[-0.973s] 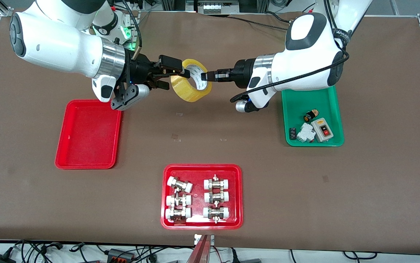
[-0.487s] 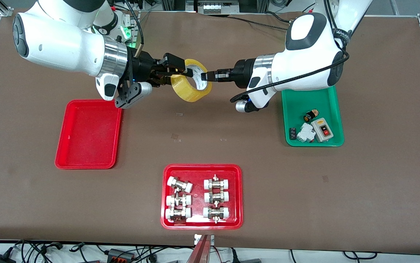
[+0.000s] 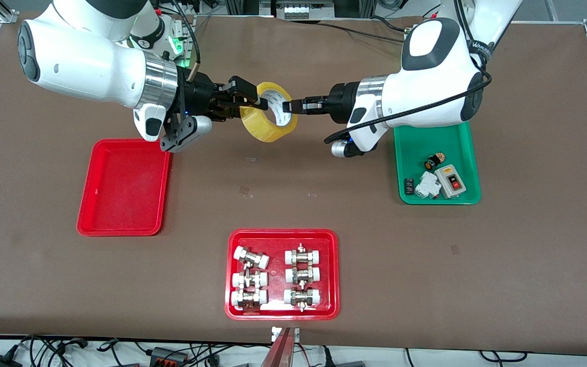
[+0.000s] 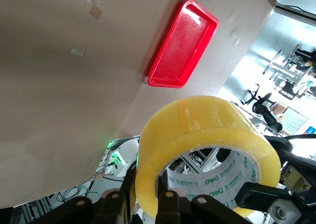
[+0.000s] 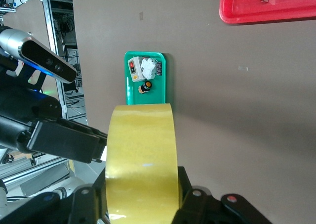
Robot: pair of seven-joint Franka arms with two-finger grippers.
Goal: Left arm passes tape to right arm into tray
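Front view: roll of yellow packing tape [image 3: 268, 118] held in the air over bare brown surface [image 3: 293, 173], between both arms. Right pincer [image 3: 242, 104]: closed on the tape's wall at the end toward the right arm. Left pincer [image 3: 289, 106]: fingers at the tape's other rim, closed on it. Plain red tray [image 3: 122, 188]: on the surface nearer the camera, toward the left arm's end. Green tray [image 3: 469, 158]: holds switches, beneath the right arm.

High front camera faces the robots; both wrist cameras closely share the tape [image 3: 269, 118].
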